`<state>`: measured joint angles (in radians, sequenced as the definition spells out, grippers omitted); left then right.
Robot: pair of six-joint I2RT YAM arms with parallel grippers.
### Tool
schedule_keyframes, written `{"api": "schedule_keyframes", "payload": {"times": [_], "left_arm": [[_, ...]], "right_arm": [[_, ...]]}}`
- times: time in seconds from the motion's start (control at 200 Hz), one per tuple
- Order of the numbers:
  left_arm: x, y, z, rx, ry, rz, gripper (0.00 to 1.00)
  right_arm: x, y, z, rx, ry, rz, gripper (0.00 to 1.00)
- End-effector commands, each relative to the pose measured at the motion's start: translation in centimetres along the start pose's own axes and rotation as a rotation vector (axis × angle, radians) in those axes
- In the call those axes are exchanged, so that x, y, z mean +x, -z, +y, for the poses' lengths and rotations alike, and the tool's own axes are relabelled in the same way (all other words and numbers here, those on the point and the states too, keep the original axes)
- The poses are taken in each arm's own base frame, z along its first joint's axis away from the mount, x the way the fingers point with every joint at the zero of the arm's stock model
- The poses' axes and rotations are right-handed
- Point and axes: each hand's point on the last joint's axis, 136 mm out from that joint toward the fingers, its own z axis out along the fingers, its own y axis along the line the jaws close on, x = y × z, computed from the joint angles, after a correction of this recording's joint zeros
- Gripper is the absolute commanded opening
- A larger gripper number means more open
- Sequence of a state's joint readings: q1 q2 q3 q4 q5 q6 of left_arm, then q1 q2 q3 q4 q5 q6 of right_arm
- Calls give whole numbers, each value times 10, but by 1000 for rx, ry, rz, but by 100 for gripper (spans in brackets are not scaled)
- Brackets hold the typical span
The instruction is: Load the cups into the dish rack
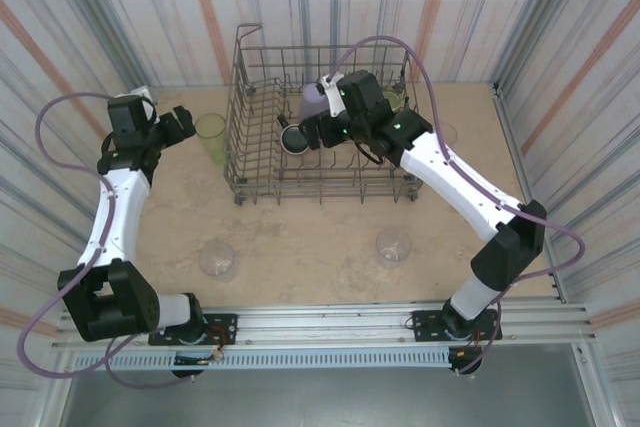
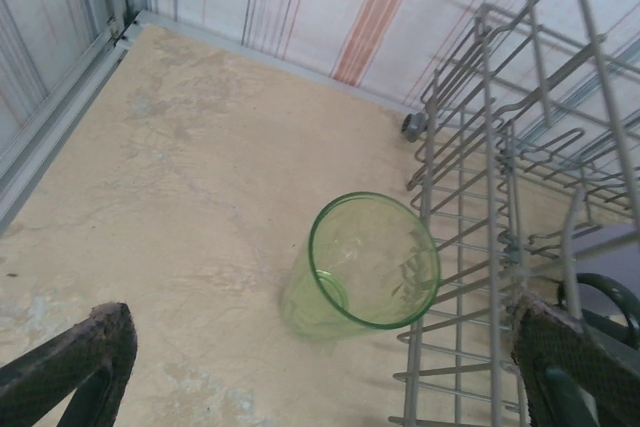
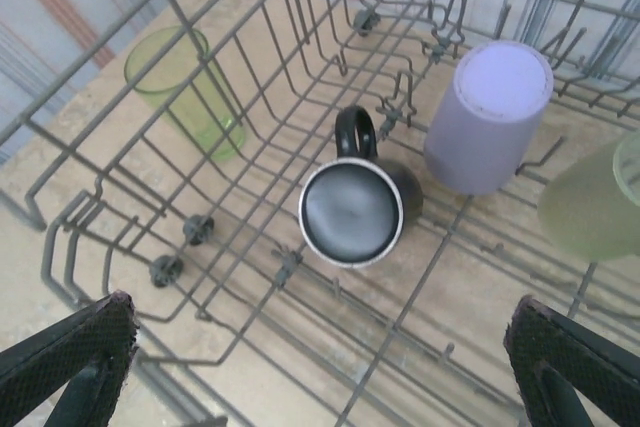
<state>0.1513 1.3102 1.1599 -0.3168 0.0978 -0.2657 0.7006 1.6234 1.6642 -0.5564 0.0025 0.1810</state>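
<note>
Left claw: your left gripper (image 2: 325, 357) had its fingers wide apart with nothing between them. It looked lined up for a grab.
Left target: a translucent yellow-green plastic tumbler (image 2: 362, 265) stood mouth-up on the beige stone-look table (image 1: 300, 237), just beside the outer left wall of the big grey wire dish rack (image 1: 236, 127) and not yet loaded.
Right claw: your right gripper (image 3: 320, 357) was also spread and empty, hovering over the rack's interior.
Already in rack: an opaque lavender tumbler (image 3: 487, 115) sat mouth-down, and a second yellow-green tumbler (image 3: 590, 202) lay at the right edge of the wrist view.
Extra item: a black mug with a loop handle (image 3: 355, 209) lay among the tines beside the lavender one. It took up floor space.
Left on table: two clear colourless tumblers (image 1: 218, 259) (image 1: 394, 245) were in front of the rack, well apart.
In the way: the rack wall crowded the green tumbler's right side, so you probably had a tight finger gap there. Upright tines limited where you could set cups down.
</note>
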Motion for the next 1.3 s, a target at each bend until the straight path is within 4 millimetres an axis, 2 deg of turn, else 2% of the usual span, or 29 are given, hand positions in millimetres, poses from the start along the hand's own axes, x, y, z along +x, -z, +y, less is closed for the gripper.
{"api": "schedule_keyframes", "payload": {"times": [0.0, 0.331, 0.706, 0.982, 1.292], "left_arm": [[-2, -3, 10, -70, -22, 13, 99], [9, -26, 3, -116, -42, 114, 99], [5, -47, -1, -136, 20, 211, 99], [29, -80, 5, -165, 30, 322, 95], [47, -104, -4, -163, 24, 377, 91]], "right_arm": [[18, 25, -6, 37, -42, 46, 99], [61, 54, -16, 54, -113, 70, 99], [80, 80, -16, 10, -175, 38, 99], [99, 88, -30, -7, -254, 19, 99], [120, 101, -49, 26, -301, 16, 99]]}}
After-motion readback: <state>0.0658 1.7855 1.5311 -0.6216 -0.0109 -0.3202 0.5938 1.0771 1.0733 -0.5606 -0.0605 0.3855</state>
